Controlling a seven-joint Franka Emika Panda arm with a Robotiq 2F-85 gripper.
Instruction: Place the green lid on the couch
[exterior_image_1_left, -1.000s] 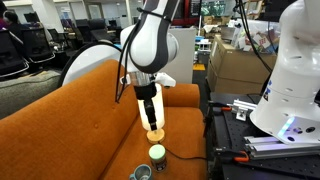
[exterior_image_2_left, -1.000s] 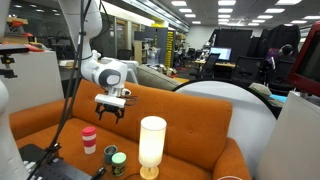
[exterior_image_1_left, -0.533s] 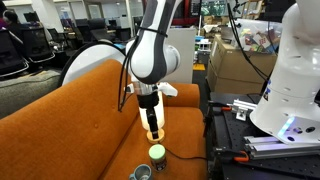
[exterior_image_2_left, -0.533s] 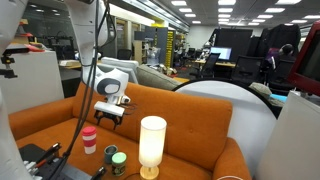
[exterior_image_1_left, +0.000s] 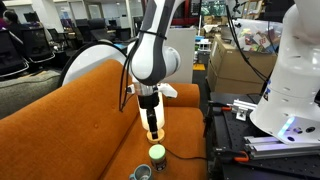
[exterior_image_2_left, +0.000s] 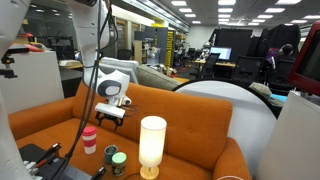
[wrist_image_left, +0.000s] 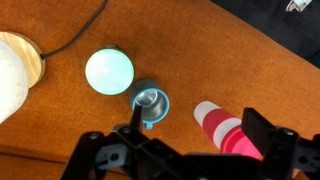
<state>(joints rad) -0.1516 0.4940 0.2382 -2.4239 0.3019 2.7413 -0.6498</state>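
Observation:
The green lid (wrist_image_left: 108, 71) is a pale round cap on top of a dark jar standing on the orange couch (wrist_image_left: 250, 70) fabric, up and left of my jaws in the wrist view. It also shows in both exterior views (exterior_image_1_left: 157, 153) (exterior_image_2_left: 119, 157). My gripper (wrist_image_left: 200, 140) is open and empty, hovering above the seat (exterior_image_1_left: 150, 108) (exterior_image_2_left: 110, 113). A red-and-white striped cup (wrist_image_left: 225, 130) lies between its fingers in the wrist view. The couch fills both exterior views (exterior_image_1_left: 70, 120) (exterior_image_2_left: 200, 130).
A dark teal cup (wrist_image_left: 152, 101) (exterior_image_2_left: 109, 151) stands beside the lid. A cream lamp (exterior_image_2_left: 152, 145) (wrist_image_left: 15, 60) with a cable stands close by. The striped cup (exterior_image_2_left: 89, 139) stands nearby. Black equipment and a white robot base (exterior_image_1_left: 290, 90) flank the couch.
My gripper has dropped a little toward the seat since a second ago and is still moving. The lid, cups and lamp have not moved.

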